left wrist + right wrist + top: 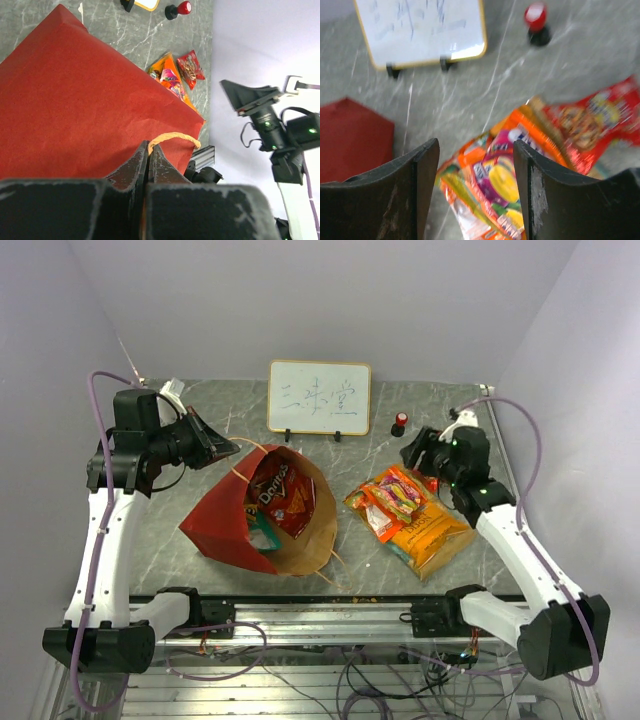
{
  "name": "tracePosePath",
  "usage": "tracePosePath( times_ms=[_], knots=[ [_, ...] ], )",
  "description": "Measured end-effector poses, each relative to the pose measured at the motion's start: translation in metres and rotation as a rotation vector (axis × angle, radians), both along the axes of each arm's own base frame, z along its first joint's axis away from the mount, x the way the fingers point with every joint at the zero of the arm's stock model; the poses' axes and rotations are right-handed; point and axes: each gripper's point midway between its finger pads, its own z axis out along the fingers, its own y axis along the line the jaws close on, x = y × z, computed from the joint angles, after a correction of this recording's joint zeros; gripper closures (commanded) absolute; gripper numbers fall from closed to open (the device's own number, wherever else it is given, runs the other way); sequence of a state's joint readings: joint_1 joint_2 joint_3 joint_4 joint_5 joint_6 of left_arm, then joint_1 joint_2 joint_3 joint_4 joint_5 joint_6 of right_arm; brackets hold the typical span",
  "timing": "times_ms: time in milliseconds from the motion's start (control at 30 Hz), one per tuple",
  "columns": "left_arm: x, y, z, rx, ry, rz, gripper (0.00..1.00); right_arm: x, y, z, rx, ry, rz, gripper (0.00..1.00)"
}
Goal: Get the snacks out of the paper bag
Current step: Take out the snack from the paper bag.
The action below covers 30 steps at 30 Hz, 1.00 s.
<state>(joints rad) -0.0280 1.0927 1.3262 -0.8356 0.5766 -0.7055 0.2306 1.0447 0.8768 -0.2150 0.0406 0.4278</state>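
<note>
Bag (225, 530), red outside and kraft inside, lies on its side near-centre on the grey marbled table (365, 560), mouth gaping, with Doritos (280, 495) and a teal packet (262, 533) inside. Loose packets (410, 510) lie right of the bag, beneath the spread, empty right gripper (476, 150); the left gripper (149, 146), by the bag's far-left rim, is pressed together on the string handle (172, 136), a pinch the left wrist view shows. Farthest back: whiteboard (319, 397), red-capped bottle (400, 423), pale walls (300, 300).

light: bright, even — soft shadows | top view: sharp | right wrist: motion-blurred, crinkly red foil packet (592, 122) smeared
</note>
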Motion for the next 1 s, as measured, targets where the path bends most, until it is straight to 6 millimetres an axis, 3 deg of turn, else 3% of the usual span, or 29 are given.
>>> tracePosePath(
  times_ms=[133, 233, 433, 567, 667, 800, 900, 1000],
  knots=[
    [0.000, -0.001, -0.001, 0.004, -0.003, -0.011, 0.93, -0.021, 0.025, -0.058, 0.052, 0.148, 0.113, 0.37],
    [-0.001, -0.001, -0.001, 0.008, -0.006, -0.018, 0.93, -0.036, 0.041, -0.072, 0.052, 0.191, 0.174, 0.35],
    [-0.001, 0.000, -0.003, 0.023, -0.010, -0.029, 0.93, -0.032, 0.073, -0.043, -0.010, 0.096, 0.307, 0.31],
    [-0.002, 0.000, -0.006, 0.038, -0.005, -0.040, 0.93, -0.031, 0.123, -0.019, -0.092, -0.009, 0.492, 0.28],
    [-0.001, 0.001, -0.008, 0.045, 0.000, -0.046, 0.93, -0.050, 0.172, -0.013, -0.160, -0.091, 0.677, 0.26],
    [-0.001, 0.001, -0.008, 0.046, -0.001, -0.049, 0.93, -0.093, 0.228, -0.004, -0.231, -0.235, 0.928, 0.24],
    [-0.002, 0.000, -0.011, 0.043, 0.006, -0.053, 0.93, -0.122, 0.258, 0.012, -0.268, -0.394, 1.092, 0.23],
    [-0.003, -0.001, -0.013, 0.040, 0.016, -0.057, 0.93, -0.143, 0.274, 0.018, -0.318, -0.523, 1.212, 0.23]
  ],
)
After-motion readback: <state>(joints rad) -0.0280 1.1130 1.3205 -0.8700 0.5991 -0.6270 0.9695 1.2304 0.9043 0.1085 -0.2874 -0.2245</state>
